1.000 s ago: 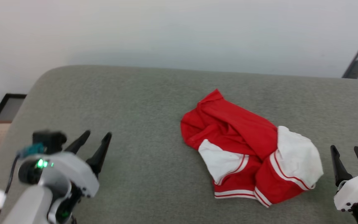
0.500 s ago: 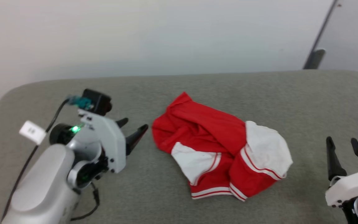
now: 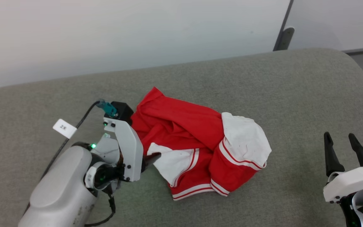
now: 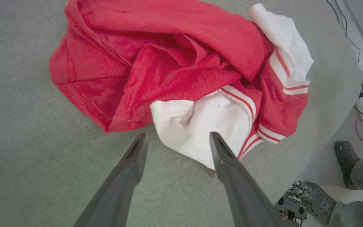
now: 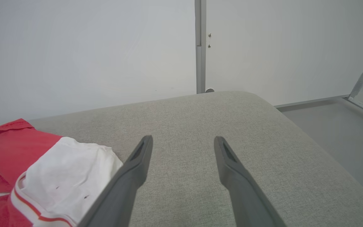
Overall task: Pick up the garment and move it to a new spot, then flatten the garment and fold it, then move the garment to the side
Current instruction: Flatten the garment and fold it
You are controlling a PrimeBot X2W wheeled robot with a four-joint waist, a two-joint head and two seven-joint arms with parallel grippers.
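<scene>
The left gripper, its two dark fingers spread and empty, hovers at the edge of one white sleeve of the single crumpled red jersey garment, which lies mid-way on the grey fabric cushion with two white sleeves showing. The right gripper, likewise spread and empty, sits well apart to its right.

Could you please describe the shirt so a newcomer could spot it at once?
Find the grey cushion; a crumpled shirt lies near its middle, just beyond the open left pincer. Its bright red body, white sleeves and red-and-white striped trim stand out against the plain grey.
</scene>
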